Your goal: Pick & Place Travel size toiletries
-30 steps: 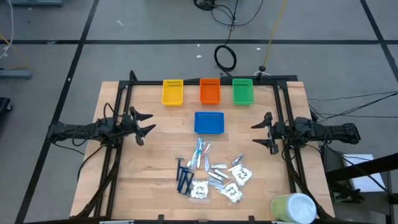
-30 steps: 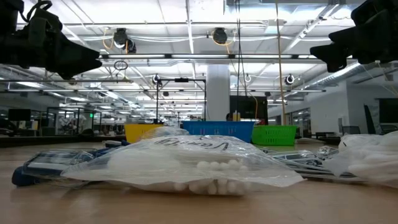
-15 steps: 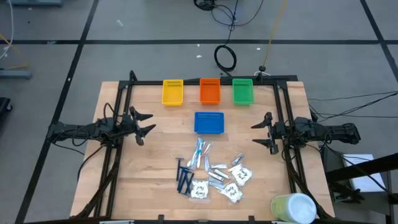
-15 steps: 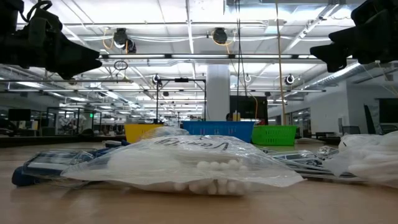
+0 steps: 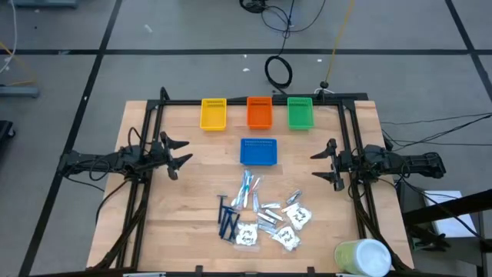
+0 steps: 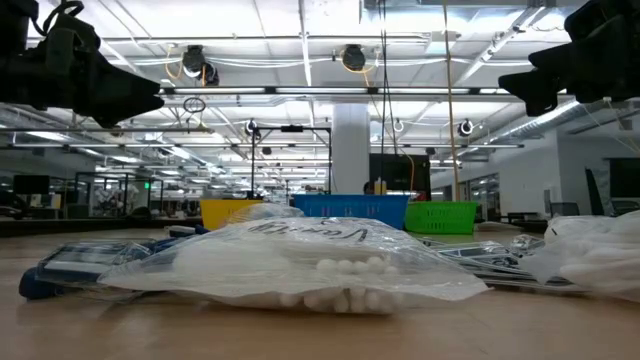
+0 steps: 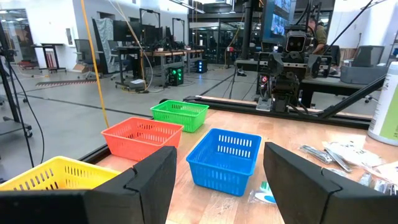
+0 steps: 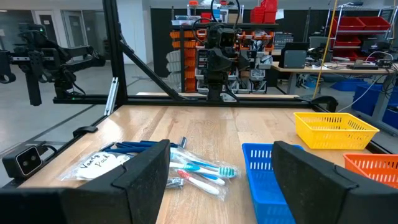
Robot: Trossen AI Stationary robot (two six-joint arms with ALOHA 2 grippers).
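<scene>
none of the toiletries are sitting in a tray as far as the pictures show, folks, so the whole job is looking undone. the pile of finger-sized travel toiletries (image 5: 262,215) is lying bunched on the near-middle of the pale wooden table (image 5: 192,177), just in front of the blue plastic mesh tray (image 5: 258,151). in that heap the dark blue razors (image 5: 227,220) are lying at its left edge, the slim light-blue-and-white sticks (image 5: 247,188) are fanning out toward the blue tray, the small silvery packets (image 5: 269,212) are clustering in the middle, and the white square sachets with dark print (image 5: 287,237) are spreading along the near and right side.

along the far edge, the yellow plastic mesh tray (image 5: 214,113), the orange plastic mesh tray (image 5: 260,112) and the green plastic mesh tray (image 5: 300,112) are standing in a row, and from the wrist views all of the trays are appearing empty.

the left gripper (image 5: 181,152) is hovering over the table's left side, well apart from the pile, its jaws standing wide apart and holding nothing. the right gripper (image 5: 324,163) is mirroring it over the right side, fingers spread wide too, nothing between them. neither is touching a single item.

a big pale green-and-white cylinder (image 5: 363,257) is resting at the near right corner, outside the action.

so the call here: everything is waiting to be picked, every item is needing a lift and a drop, and the first reach down to that crowded heap is looking like the opening move.
</scene>
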